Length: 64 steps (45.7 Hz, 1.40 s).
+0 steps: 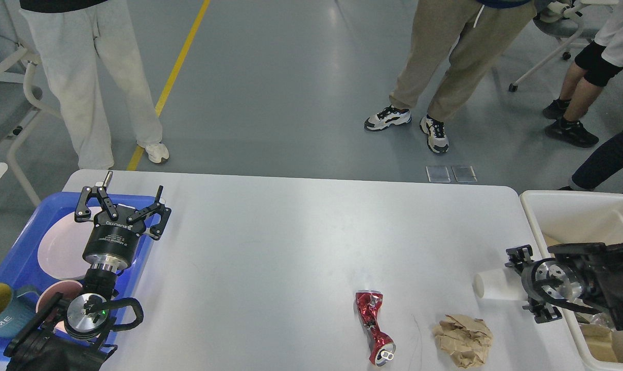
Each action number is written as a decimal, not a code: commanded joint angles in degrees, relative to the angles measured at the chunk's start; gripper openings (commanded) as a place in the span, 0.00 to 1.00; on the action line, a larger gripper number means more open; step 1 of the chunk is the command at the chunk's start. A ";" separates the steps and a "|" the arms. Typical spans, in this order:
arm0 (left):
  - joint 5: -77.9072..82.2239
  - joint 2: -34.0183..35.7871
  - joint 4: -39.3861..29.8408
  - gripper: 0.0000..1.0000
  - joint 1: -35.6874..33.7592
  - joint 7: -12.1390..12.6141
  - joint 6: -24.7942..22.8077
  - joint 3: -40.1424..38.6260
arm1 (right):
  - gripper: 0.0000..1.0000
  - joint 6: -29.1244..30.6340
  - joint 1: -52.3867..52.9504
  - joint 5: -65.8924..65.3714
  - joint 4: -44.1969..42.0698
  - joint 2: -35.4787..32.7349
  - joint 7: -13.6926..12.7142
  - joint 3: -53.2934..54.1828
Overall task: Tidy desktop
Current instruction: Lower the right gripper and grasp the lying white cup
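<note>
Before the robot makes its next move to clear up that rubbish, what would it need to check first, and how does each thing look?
1. White paper cup within reach: ok, it lies on its side right at the right gripper.
2. Right gripper closed on the cup: not yet, its fingers are still spread open at the cup.
3. White bin ready to take rubbish: ok, it stands open beside the desktop.
4. Other rubbish out of the way: ok, the crushed red can and crumpled brown paper lie apart from the cup.
5. Left gripper clear: ok, open and empty over the blue tray.
</note>
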 commanded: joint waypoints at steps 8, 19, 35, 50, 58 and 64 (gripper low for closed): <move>0.01 0.00 0.00 0.96 0.00 -0.01 0.02 0.02 | 0.84 0.26 -0.29 -0.10 0.36 0.42 -0.36 1.14; 0.01 0.00 0.00 0.96 0.00 -0.01 0.02 -0.07 | 0.16 0.88 -0.12 -3.34 1.86 0.07 -0.27 1.14; 0.01 0.00 0.00 0.96 0.00 -0.01 0.02 0.02 | 0.00 0.88 0.41 -7.22 2.21 -0.37 -1.50 1.05; 0.01 0.00 0.00 0.96 0.00 -0.01 0.02 -0.07 | 0.00 0.88 7.60 -12.39 10.72 -5.46 -2.11 -0.61; 0.01 0.00 0.00 0.96 0.00 -0.01 0.02 0.02 | 0.00 4.12 21.22 -19.61 23.29 -10.65 -3.43 -10.27; 0.01 0.00 0.00 0.96 0.00 0.08 0.02 -0.07 | 0.00 14.31 38.35 -20.05 32.52 -9.95 -2.64 -25.99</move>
